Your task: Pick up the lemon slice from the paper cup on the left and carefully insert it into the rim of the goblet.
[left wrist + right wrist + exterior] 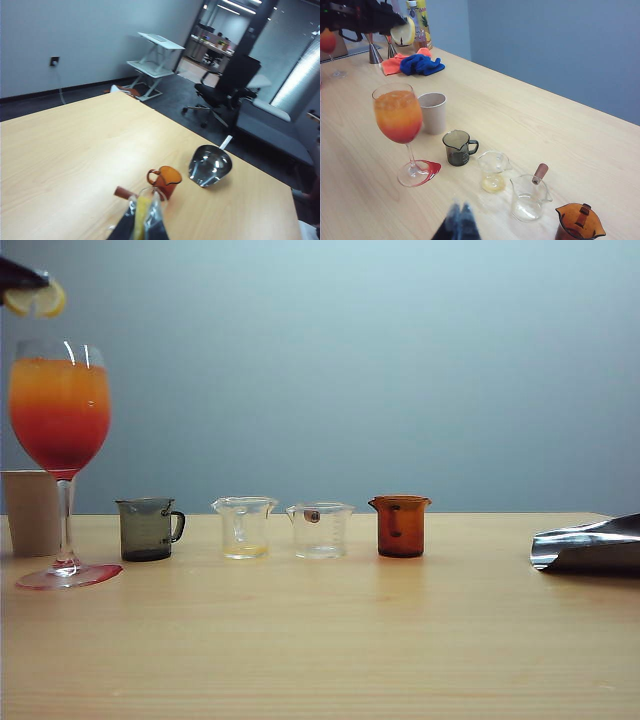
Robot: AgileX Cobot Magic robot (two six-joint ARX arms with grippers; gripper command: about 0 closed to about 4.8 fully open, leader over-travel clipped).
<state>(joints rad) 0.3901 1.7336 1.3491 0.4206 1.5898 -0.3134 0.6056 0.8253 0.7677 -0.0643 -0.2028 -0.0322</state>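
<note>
The goblet [60, 410] [397, 115] stands at the table's left, filled with an orange-to-red drink. Above its rim, clear of the glass, hangs the lemon slice [35, 300] [404, 32]. My left gripper [30, 282] [397, 24] is shut on it. In the left wrist view the slice [142, 220] shows edge-on between the dark fingers of this gripper [144, 206]. The beige paper cup [30, 512] [433, 112] stands just behind the goblet. My right gripper [460, 212] is shut with nothing in it, well above the table in front of the row of beakers.
A row runs right from the goblet: smoky grey handled cup [150, 530], two clear beakers [245, 527] [320, 530], amber beaker [400, 525]. A shiny metal scoop [590, 545] lies at the far right. Orange and blue cloths [417, 64], jiggers and a bottle sit beyond the cup.
</note>
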